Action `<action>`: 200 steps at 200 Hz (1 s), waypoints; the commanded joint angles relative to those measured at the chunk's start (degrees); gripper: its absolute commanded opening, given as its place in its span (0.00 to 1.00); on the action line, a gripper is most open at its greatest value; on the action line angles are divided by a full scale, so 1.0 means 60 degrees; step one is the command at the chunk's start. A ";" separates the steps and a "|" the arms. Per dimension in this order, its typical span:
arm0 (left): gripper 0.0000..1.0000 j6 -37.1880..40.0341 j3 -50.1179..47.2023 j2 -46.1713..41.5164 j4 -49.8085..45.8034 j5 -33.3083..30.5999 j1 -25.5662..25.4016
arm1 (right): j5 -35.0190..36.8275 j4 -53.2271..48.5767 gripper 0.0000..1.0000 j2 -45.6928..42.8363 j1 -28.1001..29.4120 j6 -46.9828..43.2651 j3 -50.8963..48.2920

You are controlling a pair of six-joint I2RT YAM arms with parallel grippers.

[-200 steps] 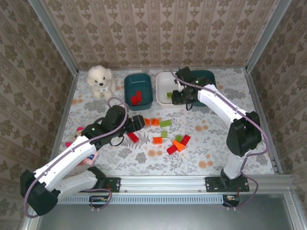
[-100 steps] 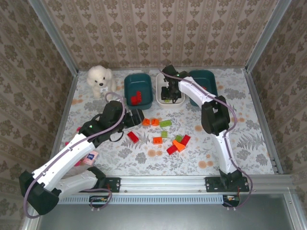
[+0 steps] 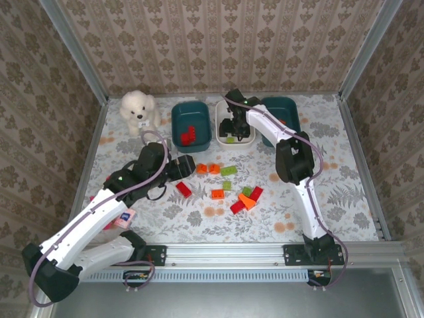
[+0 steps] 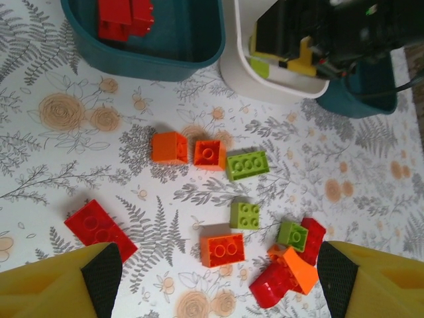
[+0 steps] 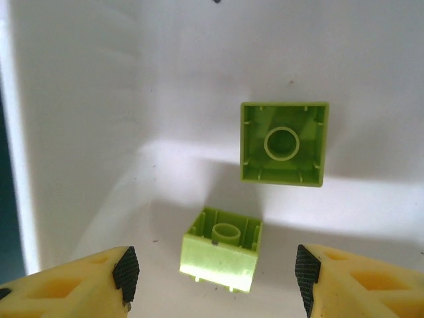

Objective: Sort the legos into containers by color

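My right gripper (image 5: 216, 278) (image 3: 233, 128) hangs open inside the white tub (image 3: 223, 112), its pads apart from a lime green lego (image 5: 222, 255) lying between them. A second green lego (image 5: 283, 144) lies upside down further in. My left gripper (image 4: 218, 281) (image 3: 186, 165) is open and holds nothing, above the loose legos on the table: orange ones (image 4: 169, 147) (image 4: 222, 250), green ones (image 4: 248, 164) (image 4: 245, 215), a red one (image 4: 101, 230) and a red-orange-green cluster (image 4: 295, 265). The left teal tub (image 3: 191, 142) holds red legos (image 3: 189, 135). The right teal tub (image 3: 286, 106) is partly hidden by the right arm.
A white plush dog (image 3: 138, 111) sits at the back left beside the tubs. A pink-and-red doll toy (image 3: 122, 218) lies under the left arm at the table's left. Patterned walls close in the table at the back and sides.
The right gripper has swung left from the white tub's right edge down into the tub, and a green lego now lies loose between its fingers. The left gripper has drawn back slightly to the left.
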 commanded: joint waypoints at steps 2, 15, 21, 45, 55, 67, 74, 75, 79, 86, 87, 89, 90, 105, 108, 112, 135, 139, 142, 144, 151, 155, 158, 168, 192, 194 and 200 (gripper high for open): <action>0.81 0.0550 0.0101 0.0168 -0.0362 0.0205 -0.0012 | 0.0287 -0.0335 0.65 -0.1416 -0.0033 -0.0046 0.0227; 0.80 0.0784 0.0183 0.0312 -0.0294 0.0387 -0.0026 | 0.0434 -0.0211 0.64 -0.2155 -0.0021 -0.0009 -0.0149; 0.79 0.0924 0.0241 0.0416 -0.0250 0.0503 -0.0057 | 0.0497 -0.0103 0.63 -0.2602 -0.0003 0.0046 -0.0470; 0.76 0.1661 0.0625 0.1149 -0.0115 0.1055 -0.0350 | 0.0594 0.1111 0.62 -0.4979 0.0052 0.0543 -0.3134; 0.76 0.2002 0.0834 0.1564 -0.0041 0.1279 -0.0558 | 0.0592 0.1704 0.62 -0.6240 0.0052 0.0953 -0.4653; 0.75 0.2441 0.1166 0.2173 0.0061 0.1547 -0.0941 | 0.0701 0.2148 0.62 -0.7761 0.0092 0.1507 -0.6412; 0.74 0.2712 0.1412 0.2555 0.0082 0.1644 -0.1186 | 0.0762 0.2285 0.62 -0.8684 0.0107 0.1852 -0.7401; 0.74 0.2747 0.1452 0.2626 0.0087 0.1655 -0.1222 | 0.0773 0.2303 0.62 -0.8824 0.0109 0.1903 -0.7541; 0.74 0.2902 0.1597 0.2884 0.0094 0.1697 -0.1366 | 0.0795 0.2334 0.62 -0.9282 0.0132 0.2109 -0.8069; 0.74 0.3184 0.1905 0.3355 0.0068 0.1764 -0.1637 | 0.0848 0.2314 0.62 -1.0359 0.0167 0.2462 -0.8927; 0.74 0.3203 0.1955 0.3429 0.0066 0.1766 -0.1681 | 0.0853 0.2288 0.62 -1.0518 0.0168 0.2508 -0.9044; 0.74 0.3265 0.2035 0.3569 0.0049 0.1779 -0.1762 | 0.0875 0.2239 0.62 -1.0766 0.0176 0.2619 -0.9241; 0.74 0.3295 0.2078 0.3639 0.0041 0.1781 -0.1803 | 0.0889 0.2214 0.62 -1.0875 0.0180 0.2674 -0.9326; 0.73 0.3850 0.2891 0.4774 -0.0144 0.1805 -0.2355 | 0.0984 0.1610 0.62 -1.2833 0.0303 0.3372 -1.0724; 0.74 0.3938 0.3070 0.5017 -0.0186 0.1807 -0.2487 | 0.1006 0.1461 0.63 -1.3215 0.0338 0.3513 -1.0958; 0.74 0.4031 0.3307 0.5330 -0.0235 0.1792 -0.2618 | 0.1028 0.1238 0.63 -1.3723 0.0377 0.3689 -1.1219; 0.74 0.4178 0.4639 0.7078 -0.0592 0.1655 -0.3092 | 0.1009 -0.0224 0.65 -1.6096 0.0447 0.4526 -1.2031; 0.74 0.4183 0.4854 0.7385 -0.0662 0.1613 -0.3137 | 0.0969 -0.0433 0.66 -1.6387 0.0448 0.4602 -1.2080; 0.74 0.4176 0.5015 0.7598 -0.0703 0.1582 -0.3164 | 0.0916 -0.0556 0.66 -1.6617 0.0448 0.4624 -1.2095; 0.74 0.4164 0.5122 0.7739 -0.0740 0.1561 -0.3192 | 0.0887 -0.0636 0.67 -1.6777 0.0448 0.4646 -1.2117; 0.74 0.4156 0.5488 0.8205 -0.0849 0.1417 -0.3279 | 0.0771 -0.0846 0.67 -1.7170 0.0448 0.4666 -1.2100; 0.74 0.4146 0.5696 0.8433 -0.0904 0.1301 -0.3316 | 0.0679 -0.0942 0.68 -1.7358 0.0448 0.4663 -1.2054; 0.74 0.4151 0.5840 0.8598 -0.0946 0.1245 -0.3355 | 0.0627 -0.0997 0.68 -1.7458 0.0448 0.4648 -1.2024; 0.74 0.4191 0.6345 0.9177 -0.1044 0.1124 -0.3410 | 0.0341 -0.1055 0.70 -1.7736 0.0448 0.4614 -1.1890; 0.74 0.4209 0.7581 1.0385 -0.1546 0.0865 -0.3568 | -0.0265 -0.1310 0.73 -1.7806 0.0448 0.4400 -1.1406; 0.74 0.4209 0.7650 1.0483 -0.1596 0.0850 -0.3582 | -0.0298 -0.1363 0.73 -1.7792 0.0448 0.4381 -1.1355; 0.73 0.4222 0.7949 1.0756 -0.1734 0.0813 -0.3621 | -0.0378 -0.1513 0.73 -1.7744 0.0448 0.4321 -1.1234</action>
